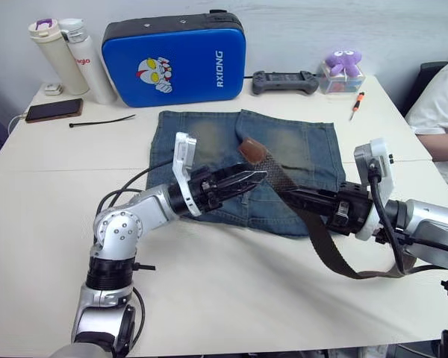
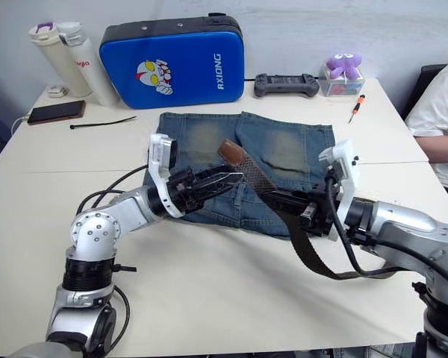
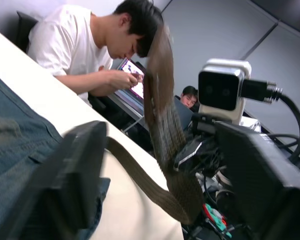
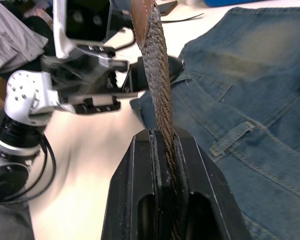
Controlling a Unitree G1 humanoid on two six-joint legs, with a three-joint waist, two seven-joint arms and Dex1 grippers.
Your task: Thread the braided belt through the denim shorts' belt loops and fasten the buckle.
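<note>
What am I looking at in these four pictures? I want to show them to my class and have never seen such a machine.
It is a two-armed robot at a white table. Two pictures come from its head, two from cameras on its wrists. The denim shorts lie flat, with a blue case, bottles, a phone and a game controller behind. The right hand is clamped on the braided belt, tan end raised. The left hand is open beside that end. A person sits nearby.

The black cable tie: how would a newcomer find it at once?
Start at the blue case standing at the table's far edge. On the tabletop before its left end, right of the dark phone, lies the black cable tie. It is a thin black line, far slimmer than the braided belt.
</note>
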